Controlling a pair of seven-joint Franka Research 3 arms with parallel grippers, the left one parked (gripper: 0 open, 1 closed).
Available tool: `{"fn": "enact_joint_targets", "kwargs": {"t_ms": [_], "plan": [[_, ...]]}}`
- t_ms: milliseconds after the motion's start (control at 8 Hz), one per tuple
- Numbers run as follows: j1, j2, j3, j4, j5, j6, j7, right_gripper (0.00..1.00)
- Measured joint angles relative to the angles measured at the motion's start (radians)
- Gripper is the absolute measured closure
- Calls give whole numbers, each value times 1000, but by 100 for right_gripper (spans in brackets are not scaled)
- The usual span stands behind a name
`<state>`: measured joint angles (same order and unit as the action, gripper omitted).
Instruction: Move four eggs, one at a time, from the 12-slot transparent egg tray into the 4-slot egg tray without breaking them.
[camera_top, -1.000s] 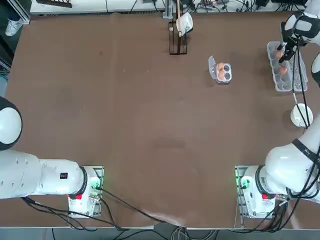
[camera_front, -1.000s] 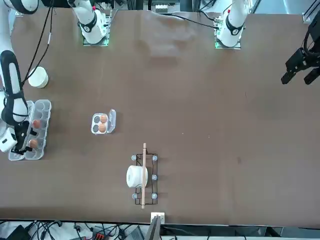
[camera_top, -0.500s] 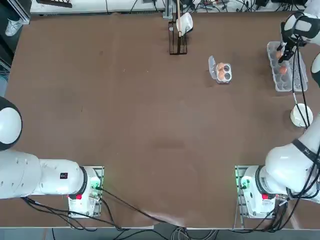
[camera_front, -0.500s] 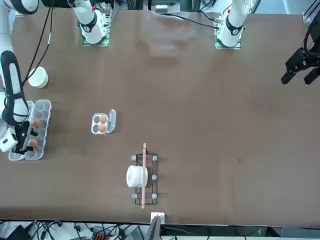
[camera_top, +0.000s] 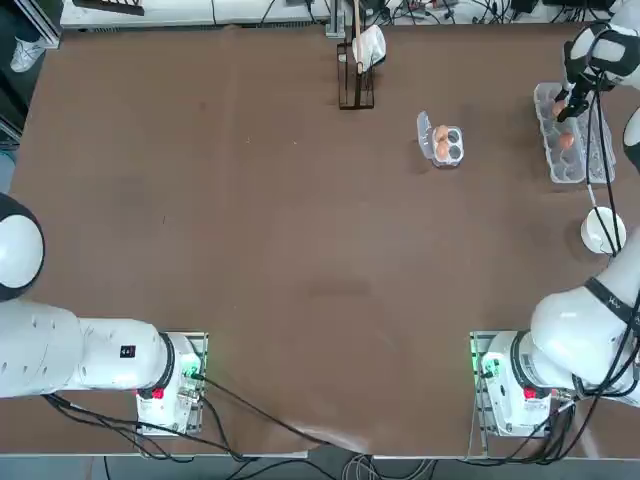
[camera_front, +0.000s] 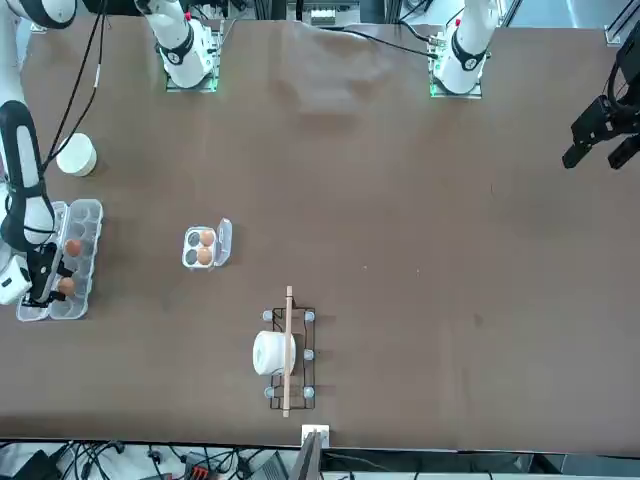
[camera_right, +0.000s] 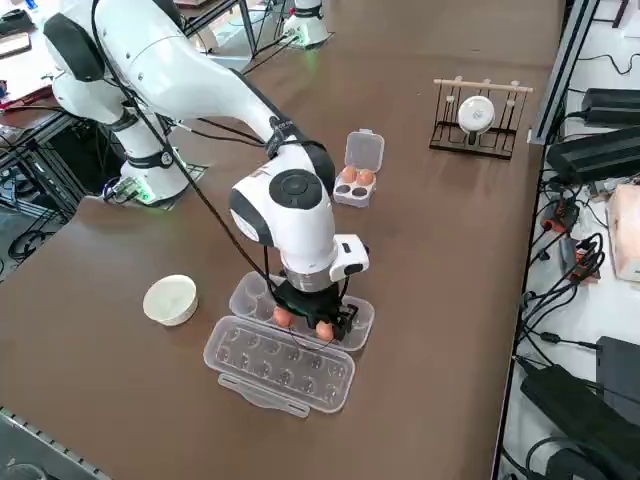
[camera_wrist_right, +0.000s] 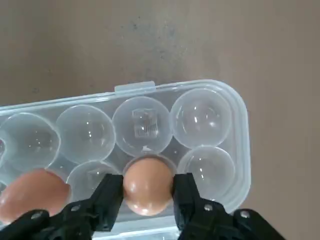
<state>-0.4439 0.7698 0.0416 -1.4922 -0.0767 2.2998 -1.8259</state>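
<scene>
The 12-slot transparent egg tray (camera_wrist_right: 210, 117) lies at the table's right edge, also in the top view (camera_top: 553, 158). Two brown eggs are in it. My right gripper (camera_wrist_right: 147, 189) reaches down into the tray and is shut on one egg (camera_wrist_right: 147, 180), a finger on each side, in a cup near the tray's end. The other egg (camera_wrist_right: 31, 194) sits a cup or two along the same row. The 4-slot egg tray (camera_top: 455, 148) stands further left with two eggs (camera_top: 441, 141) in it and two cups bare.
A white bowl (camera_top: 603, 231) stands near the long tray on the side of the arm's base. The tray's clear lid (camera_right: 280, 368) lies folded open toward the table edge. A wire rack with a paper roll (camera_top: 357, 62) stands at the far middle.
The gripper's fingers have closed in on the egg. The arm has stayed over the same spot in the long tray.
</scene>
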Motion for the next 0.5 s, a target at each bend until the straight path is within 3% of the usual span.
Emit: {"fn": "enact_joint_targets", "kwargs": {"t_ms": [500], "plan": [[-1, -1, 2, 2, 0, -1, 0, 43]]}}
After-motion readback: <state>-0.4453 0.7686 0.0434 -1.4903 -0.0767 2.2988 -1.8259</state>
